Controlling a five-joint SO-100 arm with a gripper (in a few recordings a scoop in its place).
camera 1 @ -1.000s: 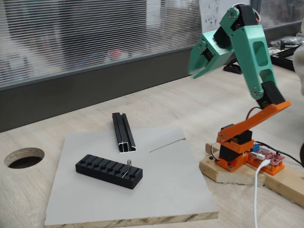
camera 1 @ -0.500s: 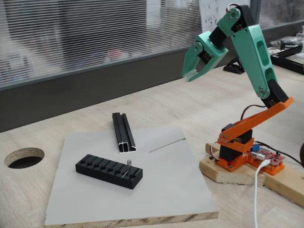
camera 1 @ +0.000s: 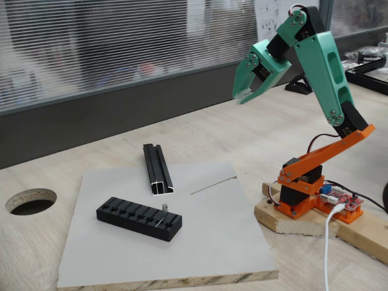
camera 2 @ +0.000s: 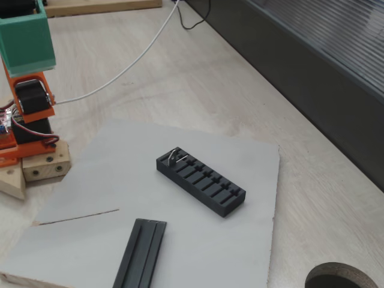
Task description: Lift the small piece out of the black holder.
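High above the desk [camera 1: 254, 130], in a fixed view, the green claw [camera 1: 242, 94] hangs at the end of the raised arm with its tip aimed down and to the left, well apart from everything on the grey board [camera 1: 200, 242]. Its fingers look drawn together with nothing between them, though the angle leaves that uncertain. On the board the black holder [camera 1: 138, 219] lies slantwise, and the small piece [camera 1: 163, 209] stands up from a slot near its right end. Judging from this, the arm is at rest: nothing is gripped, and the next move calls for a long reach down and left, the fingers parted before they close on the upright tip of the piece. The black channel rail [camera 1: 157, 168] lies just behind the holder, and a thin cut in the board runs to the right, between the arm's base and the holder; a low sweep could brush the rail. A round hole [camera 1: 30, 201] in the desk sits far left, out of the way.

From the other fixed view, the holder [camera 2: 201, 182] runs diagonally across the board [camera 2: 252, 162], and the piece [camera 2: 174, 156] sits in the end slot nearest the orange base [camera 2: 27, 129]. The rail [camera 2: 140, 254] lies nearer the bottom edge, apart from the holder, and the cut [camera 2: 78, 217] to its left.
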